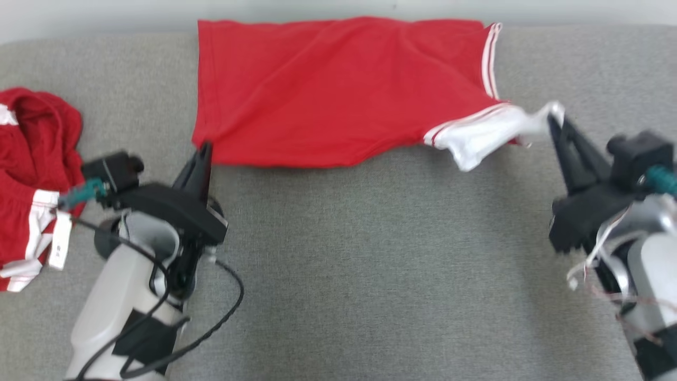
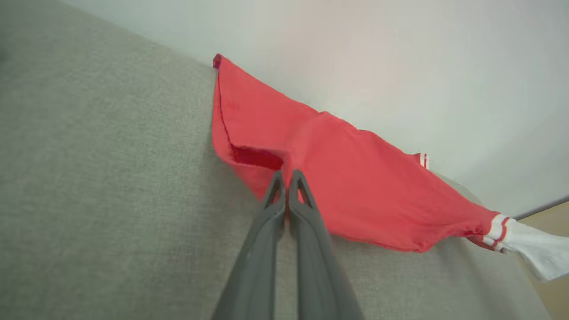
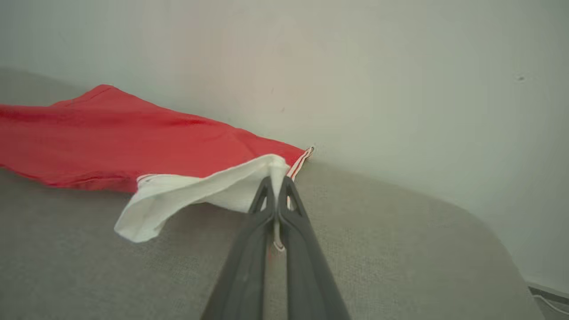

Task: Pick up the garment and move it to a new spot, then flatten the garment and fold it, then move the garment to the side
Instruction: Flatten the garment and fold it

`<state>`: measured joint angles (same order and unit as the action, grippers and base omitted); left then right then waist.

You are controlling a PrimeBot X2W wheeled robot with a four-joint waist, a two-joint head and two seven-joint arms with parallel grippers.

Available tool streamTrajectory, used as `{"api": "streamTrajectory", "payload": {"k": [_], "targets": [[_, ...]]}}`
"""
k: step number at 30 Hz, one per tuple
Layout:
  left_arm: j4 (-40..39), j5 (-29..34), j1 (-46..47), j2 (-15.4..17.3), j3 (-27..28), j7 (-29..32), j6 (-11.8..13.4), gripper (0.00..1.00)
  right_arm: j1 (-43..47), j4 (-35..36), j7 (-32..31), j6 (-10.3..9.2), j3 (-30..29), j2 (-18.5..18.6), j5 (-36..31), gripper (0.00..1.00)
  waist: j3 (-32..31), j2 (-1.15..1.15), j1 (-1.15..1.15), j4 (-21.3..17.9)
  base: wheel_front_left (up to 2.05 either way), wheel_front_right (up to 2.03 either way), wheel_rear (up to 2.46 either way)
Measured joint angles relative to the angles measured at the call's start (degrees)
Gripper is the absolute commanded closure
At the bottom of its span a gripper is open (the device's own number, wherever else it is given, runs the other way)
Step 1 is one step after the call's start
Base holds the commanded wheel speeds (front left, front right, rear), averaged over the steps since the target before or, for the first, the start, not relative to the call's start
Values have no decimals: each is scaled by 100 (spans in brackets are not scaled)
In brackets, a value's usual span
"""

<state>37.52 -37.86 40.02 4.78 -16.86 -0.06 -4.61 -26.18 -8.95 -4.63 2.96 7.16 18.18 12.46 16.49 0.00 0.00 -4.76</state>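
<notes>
You see the red garment (image 1: pixel 328 90) spread across the far side of the grey cushion (image 1: pixel 370 254), next to the wall. Your left gripper (image 1: pixel 205 147) is pinched closed on its near left corner. Your right gripper (image 1: pixel 554 117) is clamped tight on its white right end, which is raised off the cushion.

We see bright, soft, even light; a thin shadow edges the red cloth garment (image 1: pixel 328 90); right of it, focus softens.

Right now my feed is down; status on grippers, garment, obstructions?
Left gripper shut on garment, near corner. Right gripper shut on its white end. Garment spread out. Second red garment at left, apart.
</notes>
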Motion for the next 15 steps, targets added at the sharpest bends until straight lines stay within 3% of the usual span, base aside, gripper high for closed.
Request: {"api": "streamTrajectory", "payload": {"k": [7, 15], "targets": [[229, 152, -442, 76, 13, -236, 314, 100, 1040, 403, -436, -1, -25, 232, -48, 100, -323, 0, 0, -78, 0, 0, 0], [214, 199, -1066, 53, -101, -420, 356, 100, 1939, 981, -953, -102, -99, 237, 62, 100, -616, -1, -1, -82, 0, 0, 0]]}}
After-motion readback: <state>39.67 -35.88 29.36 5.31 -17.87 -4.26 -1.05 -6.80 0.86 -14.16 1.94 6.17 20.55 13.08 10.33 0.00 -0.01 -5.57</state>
